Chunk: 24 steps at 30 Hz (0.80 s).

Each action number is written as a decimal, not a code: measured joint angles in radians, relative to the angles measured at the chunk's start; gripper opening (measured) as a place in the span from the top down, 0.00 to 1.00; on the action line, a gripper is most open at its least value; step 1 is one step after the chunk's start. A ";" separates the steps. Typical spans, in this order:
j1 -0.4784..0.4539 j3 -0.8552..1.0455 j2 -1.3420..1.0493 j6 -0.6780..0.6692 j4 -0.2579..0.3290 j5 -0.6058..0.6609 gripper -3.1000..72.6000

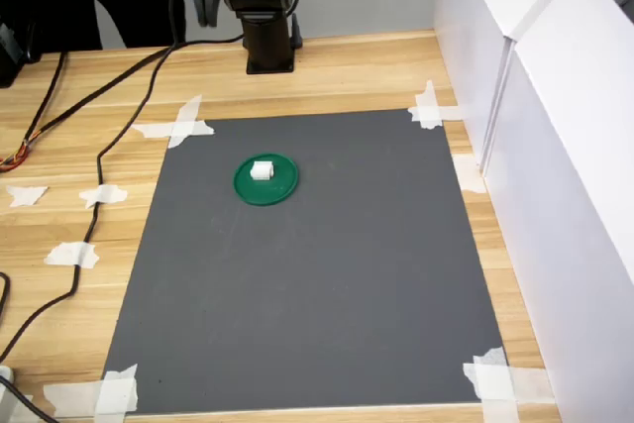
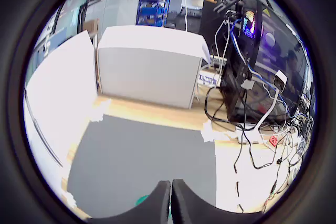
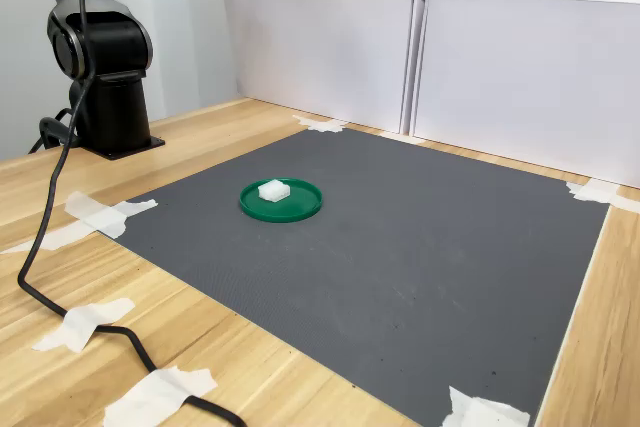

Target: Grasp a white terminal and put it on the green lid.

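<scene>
Jaws closed, grey mat (image 1: 327, 284), wooden table (image 1: 327, 71)

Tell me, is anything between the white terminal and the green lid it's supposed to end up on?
Nothing visible. In both exterior views the white terminal already rests on the green lid, and the grey mat around them is bare.

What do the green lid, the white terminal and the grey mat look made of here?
Green lid: likely moulded plastic, with a smooth, slightly glossy rim.
White terminal, resting on it: probably plastic, opaque and blocky with crisp edges.
Grey mat: matte, finely textured sheet, perhaps rubber or foam; no glare.
</scene>
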 joint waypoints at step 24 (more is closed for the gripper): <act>0.000 0.477 -0.587 0.096 0.028 -0.017 0.98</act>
